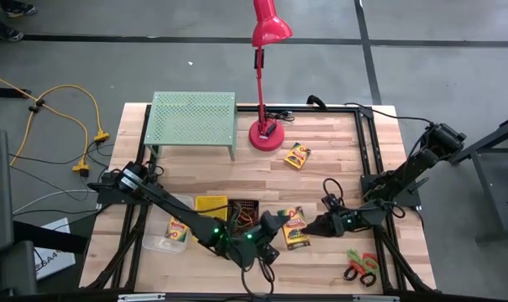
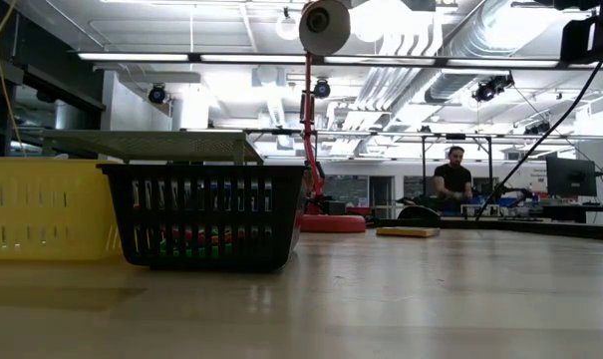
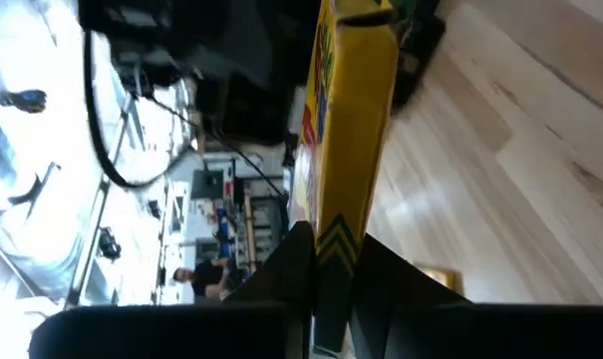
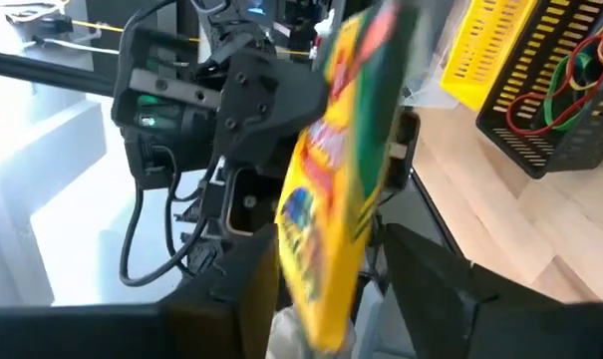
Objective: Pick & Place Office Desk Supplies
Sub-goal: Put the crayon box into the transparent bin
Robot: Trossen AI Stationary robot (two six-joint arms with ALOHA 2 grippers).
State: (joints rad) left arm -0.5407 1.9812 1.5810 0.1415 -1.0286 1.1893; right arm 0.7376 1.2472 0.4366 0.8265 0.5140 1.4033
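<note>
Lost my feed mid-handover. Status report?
Left gripper shut on crayon box, table centre. Right gripper open beside it. Black mesh bin close by; path otherwise unobstructed.

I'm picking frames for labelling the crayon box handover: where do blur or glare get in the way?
Right wrist view: the crayon box is smeared by motion blur, its print unreadable. Left wrist view: the box is fairly sharp but seen edge-on, and bright ceiling light washes out the room behind. Low view: ceiling lights glare and the black mesh bin is backlit. High view: evenly lit.
</note>
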